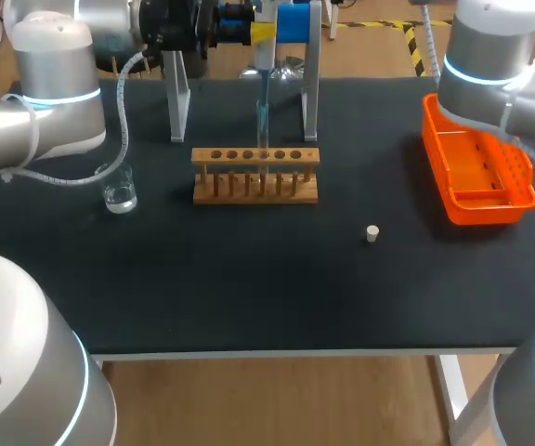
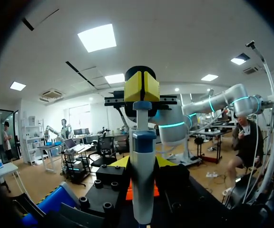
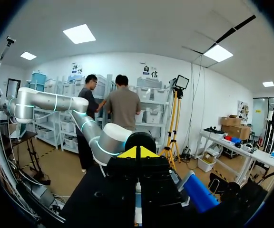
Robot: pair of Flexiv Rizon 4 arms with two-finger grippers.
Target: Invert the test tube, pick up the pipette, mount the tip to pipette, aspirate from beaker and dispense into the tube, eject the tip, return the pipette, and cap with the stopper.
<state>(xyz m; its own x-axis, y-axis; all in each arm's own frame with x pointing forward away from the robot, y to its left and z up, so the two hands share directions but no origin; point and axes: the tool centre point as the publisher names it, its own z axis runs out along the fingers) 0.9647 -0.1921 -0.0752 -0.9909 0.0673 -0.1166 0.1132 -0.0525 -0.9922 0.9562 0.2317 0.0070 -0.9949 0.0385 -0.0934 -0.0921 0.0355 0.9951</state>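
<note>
The left gripper [image 2: 141, 164] clamps the pipette [image 2: 142, 190] at mid-body, with a yellow tip on either side, above the back of the table [image 1: 249, 288]. The pipette is white-grey, with a blue collar under its thin plunger stem. It hangs upright with its long axis vertical, plunger up and narrow end down.

The right gripper [image 2: 141, 87] has its two yellow tips pressed together with nothing between them. It sits directly on top of the plunger and faces the left gripper across the pipette.

In the head view the pipette's lower end points straight down at the wooden rack [image 1: 254, 190]. It meets the fourth of six holes from the left, where a clear tube [image 1: 263, 135] stands upright. How deep it reaches cannot be told.

The two white legs of a stand [image 1: 176, 102] flank the pipette just behind the rack. A beaker [image 1: 119, 190] holding clear liquid stands left of the rack, apart from it. A pale stopper [image 1: 371, 233] lies alone on the mat, in front and to the right of the rack. An orange box [image 1: 476, 177] sits near the right edge, under the right arm.
</note>
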